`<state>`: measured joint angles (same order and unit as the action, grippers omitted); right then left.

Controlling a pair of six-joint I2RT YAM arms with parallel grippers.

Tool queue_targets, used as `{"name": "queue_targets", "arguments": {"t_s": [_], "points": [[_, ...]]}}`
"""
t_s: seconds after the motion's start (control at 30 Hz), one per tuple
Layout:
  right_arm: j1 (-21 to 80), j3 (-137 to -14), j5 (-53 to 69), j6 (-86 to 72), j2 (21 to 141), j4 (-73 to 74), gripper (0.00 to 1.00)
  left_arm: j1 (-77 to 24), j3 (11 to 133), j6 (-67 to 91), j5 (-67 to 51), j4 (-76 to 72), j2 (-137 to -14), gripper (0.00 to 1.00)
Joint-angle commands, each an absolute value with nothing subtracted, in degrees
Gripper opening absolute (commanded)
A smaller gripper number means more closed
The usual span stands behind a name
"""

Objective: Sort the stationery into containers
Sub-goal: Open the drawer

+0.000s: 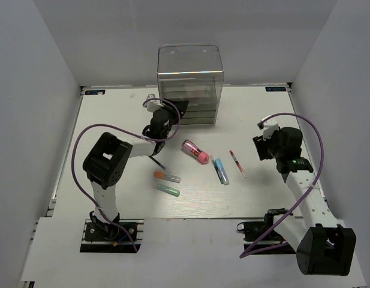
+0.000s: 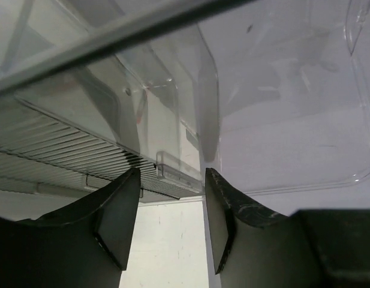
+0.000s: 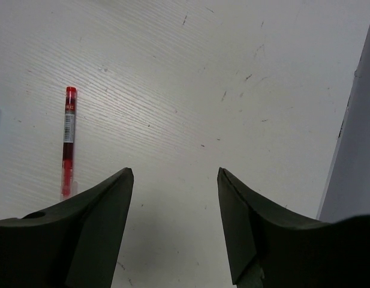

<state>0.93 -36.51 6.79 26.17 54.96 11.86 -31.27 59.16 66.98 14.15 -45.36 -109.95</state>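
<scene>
- The worktop [image 1: 262,198] fills most of the top view. All the stationery I can see lies on it, so the sorting looks like it has barely begun.
- The clear organiser [image 1: 189,84] stands at the upper middle of the top view. I see nothing inside it, but its see-through walls make that hard to tell.
- The left arm [image 1: 131,147] reaches up to the organiser's lower left corner. Its jaws are partly open with nothing between them, and a drawer front [image 2: 173,175] sits just past their tips. My guess is that it is opening a drawer.
- The right arm [image 1: 304,186] is at the right of the top view. Its jaws are wide and hold nothing, over bare worktop.
- The pink cylinder [image 1: 195,152] lies in the middle, not yet sorted.
- The light-blue marker [image 1: 220,170] and a thin dark green pen lie just right of it, not yet sorted.
- The red pen [image 1: 237,163] lies further right. In the right wrist view it sits at the left, beside the jaws.
- The orange-tipped marker [image 1: 166,176] and the green-tipped marker [image 1: 167,189] lie at the lower left of the middle.
- A thin dark line [image 1: 159,162] by the left arm may be a pen. It is too small to tell.
- That leaves 6 things to sort, maybe 7.
</scene>
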Motion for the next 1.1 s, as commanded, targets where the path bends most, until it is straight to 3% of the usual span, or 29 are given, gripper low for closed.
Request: {"name": "queue_targets", "arguments": {"t_s": [0.0, 0.23, 0.47, 0.6, 0.7, 0.83, 1.07], "points": [[1.1, -35.7, 8.3, 26.8, 54.0, 9.5, 0.63, -31.5, 62.4, 68.7, 15.6, -44.2, -111.3, 0.57], [1.1, -35.4, 8.8, 26.9, 53.5, 9.2, 0.62, -31.5, 64.3, 71.7, 15.6, -42.5, -113.1, 0.44], [1.2, -35.2, 9.8, 27.2, 53.2, 9.2, 0.57, -31.5, 64.3, 72.2, 16.1, -42.5, -113.1, 0.17], [1.1, -35.0, 10.5, 27.3, 52.8, 9.4, 0.56, -31.5, 63.6, 72.2, 14.8, -43.6, -112.1, 0.07], [1.3, -34.8, 13.3, 28.2, 52.6, 10.1, 0.56, -31.5, 62.4, 72.2, 12.4, -44.3, -110.4, 0.05], [1.3, -34.5, 22.1, 31.5, 51.0, 12.6, 0.9, -31.5, 61.2, 71.6, 9.7, -44.8, -107.7, 0.05], [2.5, -35.4, 41.4, 35.4, 52.3, 18.0, 0.9, -31.5, 58.8, 70.0, 7.1, -44.8, -102.1, 0.05]]}}
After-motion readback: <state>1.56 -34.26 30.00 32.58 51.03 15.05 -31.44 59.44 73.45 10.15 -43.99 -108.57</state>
